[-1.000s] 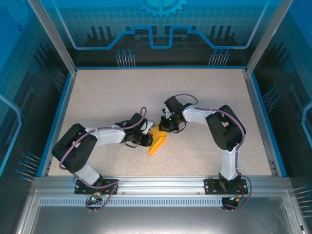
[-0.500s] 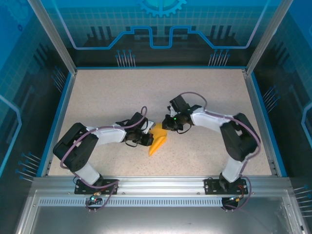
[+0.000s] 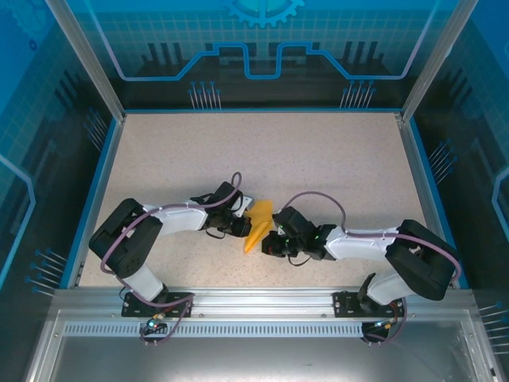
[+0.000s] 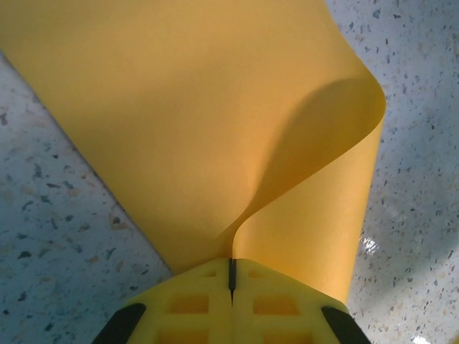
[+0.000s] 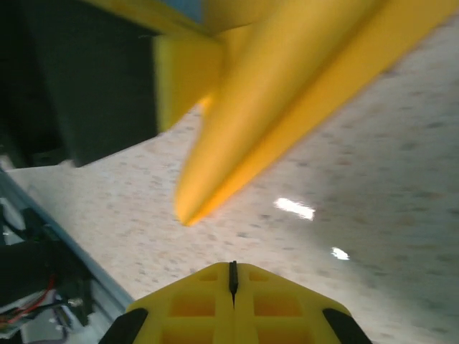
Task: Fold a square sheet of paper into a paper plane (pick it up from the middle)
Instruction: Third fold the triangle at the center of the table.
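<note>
Speckled table (image 3: 334,159), orange paper (image 3: 258,227) pointing lower left.
Smooth, curled, tapering to a tip; left gripper (image 4: 231,276) pinches it, right gripper (image 5: 232,272) clenched empty.

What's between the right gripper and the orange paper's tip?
Bare speckled tabletop, seen in the right wrist view, separates the right gripper from the tip of the paper.
</note>
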